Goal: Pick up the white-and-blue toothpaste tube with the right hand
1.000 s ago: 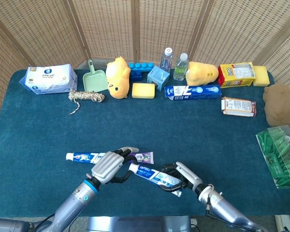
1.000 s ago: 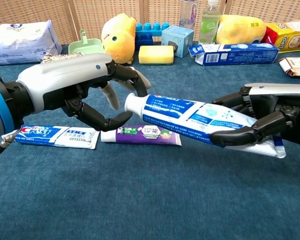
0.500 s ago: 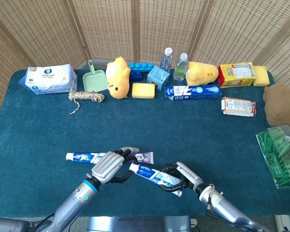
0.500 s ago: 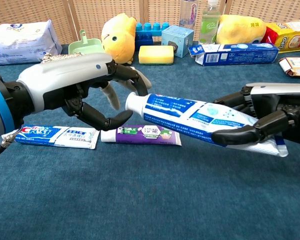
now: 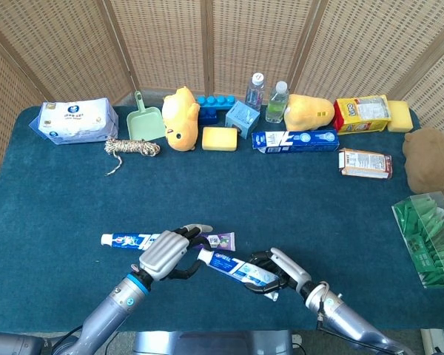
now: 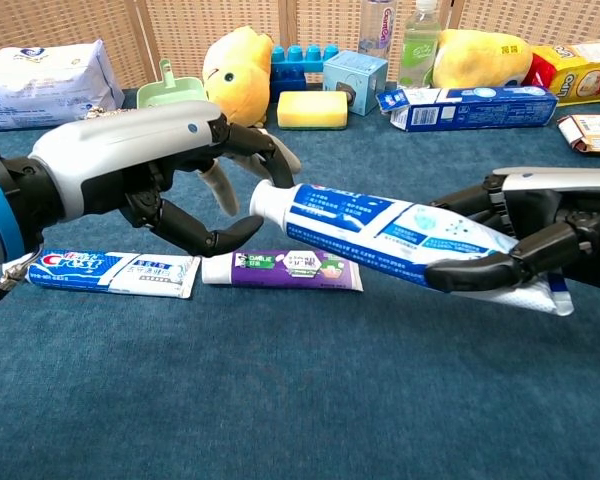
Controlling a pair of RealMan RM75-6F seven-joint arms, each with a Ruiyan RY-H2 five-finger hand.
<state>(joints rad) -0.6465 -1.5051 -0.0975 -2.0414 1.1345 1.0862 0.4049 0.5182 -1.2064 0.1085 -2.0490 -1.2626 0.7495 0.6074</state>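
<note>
The right hand (image 6: 540, 235) grips the tube (image 6: 380, 228) by its crimped end, lifted clear of the worktop (image 6: 280, 400) near centre. The left hand (image 6: 170, 175) is partly open by its cap, not holding it.

- Toothpaste tube (image 6: 380, 228): white and blue, capped, lifted off the worktop (image 6: 280, 400), lying near level, cap end above the purple tube (image 6: 285, 268).
</note>
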